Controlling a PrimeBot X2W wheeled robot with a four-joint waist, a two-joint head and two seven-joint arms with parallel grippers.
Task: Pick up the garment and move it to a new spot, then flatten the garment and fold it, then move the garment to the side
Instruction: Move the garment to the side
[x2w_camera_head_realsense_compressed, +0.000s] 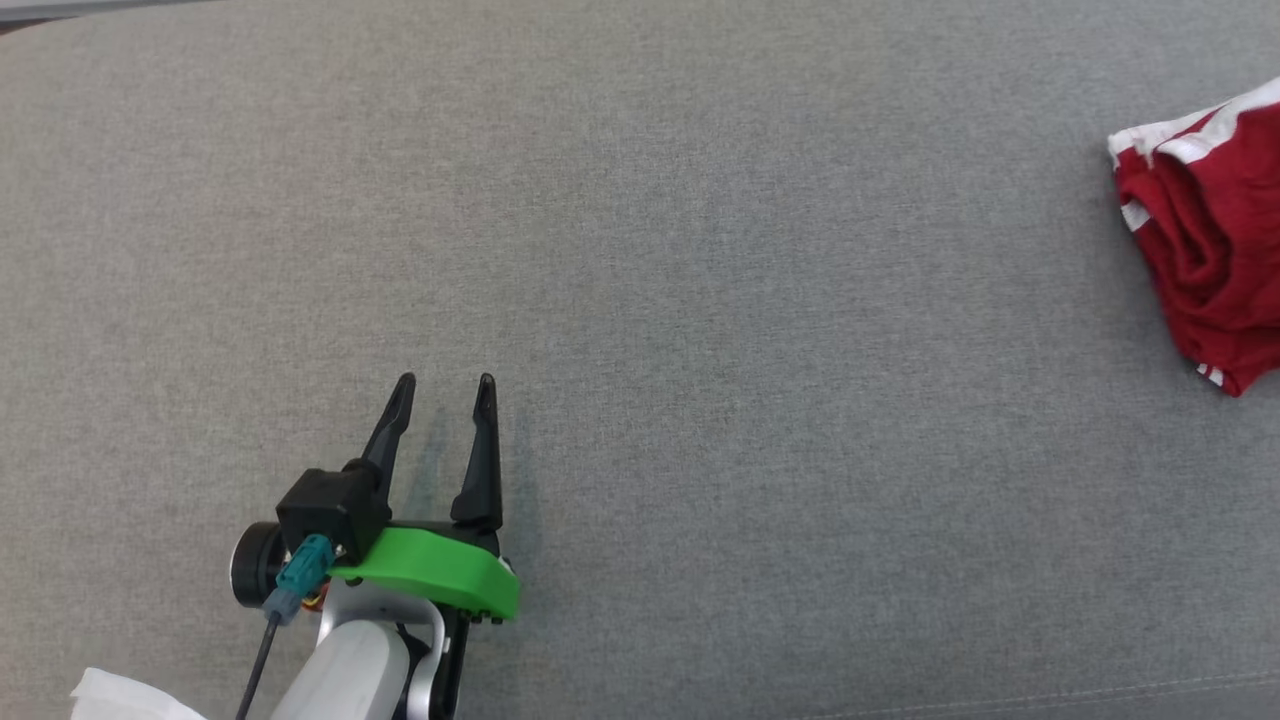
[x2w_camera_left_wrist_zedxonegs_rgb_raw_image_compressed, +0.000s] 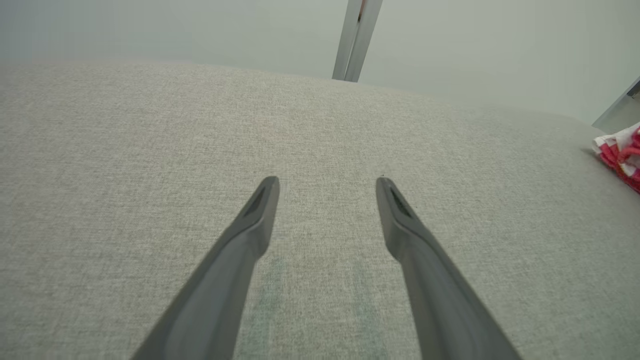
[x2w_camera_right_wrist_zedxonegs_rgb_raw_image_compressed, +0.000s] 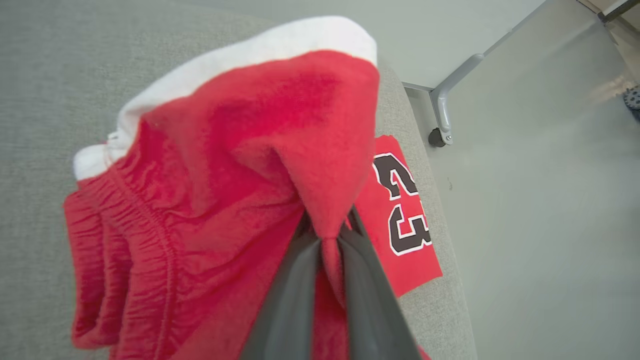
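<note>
The garment (x2w_camera_head_realsense_compressed: 1210, 240) is a red piece of sportswear with white trim, bunched at the right edge of the grey cushion in the head view. Up close it fills the right wrist view as the garment (x2w_camera_right_wrist_zedxonegs_rgb_raw_image_compressed: 210, 200), with a black number 23 on one panel. My right gripper (x2w_camera_right_wrist_zedxonegs_rgb_raw_image_compressed: 327, 225) is shut on a pinched fold of that red cloth. My left gripper (x2w_camera_head_realsense_compressed: 443, 385) hovers open over bare cushion at the lower left, far from the garment. Its open fingers (x2w_camera_left_wrist_zedxonegs_rgb_raw_image_compressed: 260, 205) have nothing between them, and the garment (x2w_camera_left_wrist_zedxonegs_rgb_raw_image_compressed: 622, 152) peeks in at the far right.
The grey fabric cushion (x2w_camera_head_realsense_compressed: 700, 300) spans the whole head view. A white cloth scrap (x2w_camera_head_realsense_compressed: 120, 698) lies at the bottom left corner. Beyond the cushion's right edge are pale floor (x2w_camera_right_wrist_zedxonegs_rgb_raw_image_compressed: 540, 200) and a metal frame leg (x2w_camera_right_wrist_zedxonegs_rgb_raw_image_compressed: 442, 110).
</note>
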